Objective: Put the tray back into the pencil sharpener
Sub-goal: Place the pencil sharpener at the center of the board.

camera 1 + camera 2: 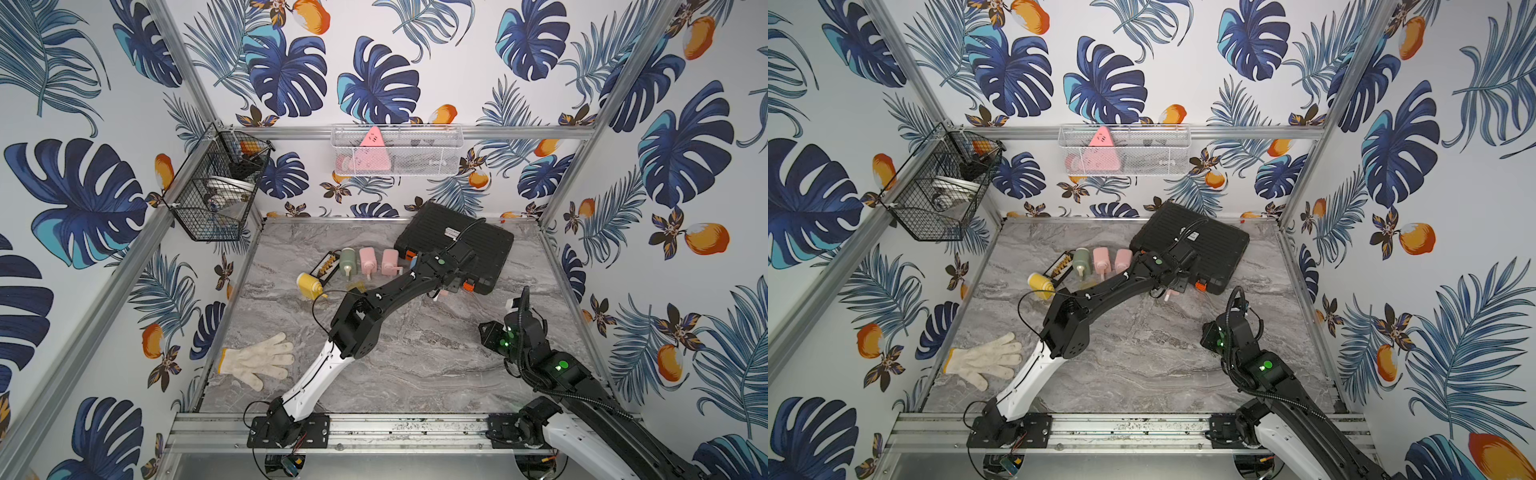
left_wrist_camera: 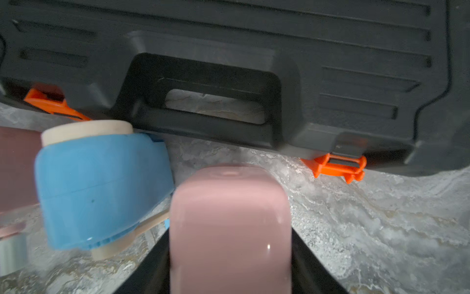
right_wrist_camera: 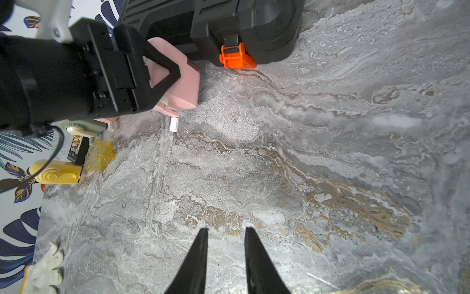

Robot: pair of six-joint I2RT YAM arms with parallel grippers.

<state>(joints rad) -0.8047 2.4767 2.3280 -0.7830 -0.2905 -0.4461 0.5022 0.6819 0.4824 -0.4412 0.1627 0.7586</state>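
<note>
My left gripper (image 2: 230, 244) is shut on a pink pencil sharpener (image 2: 230, 203), one black finger on each side of its body. It holds the sharpener just above the marble table, in front of a black case (image 2: 229, 38). The right wrist view shows the same grip (image 3: 162, 76) on the pink body (image 3: 183, 86). A translucent yellow tray (image 3: 99, 155) lies on the table beside a yellow sharpener (image 3: 57, 175), apart from both grippers. My right gripper (image 3: 226, 230) hovers over bare marble, open, with nothing between its fingers.
A blue sharpener (image 2: 101, 188) lies right beside the held one. Green (image 1: 348, 262) and pink (image 1: 368, 259) sharpeners and a small black box (image 1: 326, 266) line up left of the case (image 1: 457, 245). A white glove (image 1: 259, 359) lies front left. Wire baskets (image 1: 397, 149) hang on the walls.
</note>
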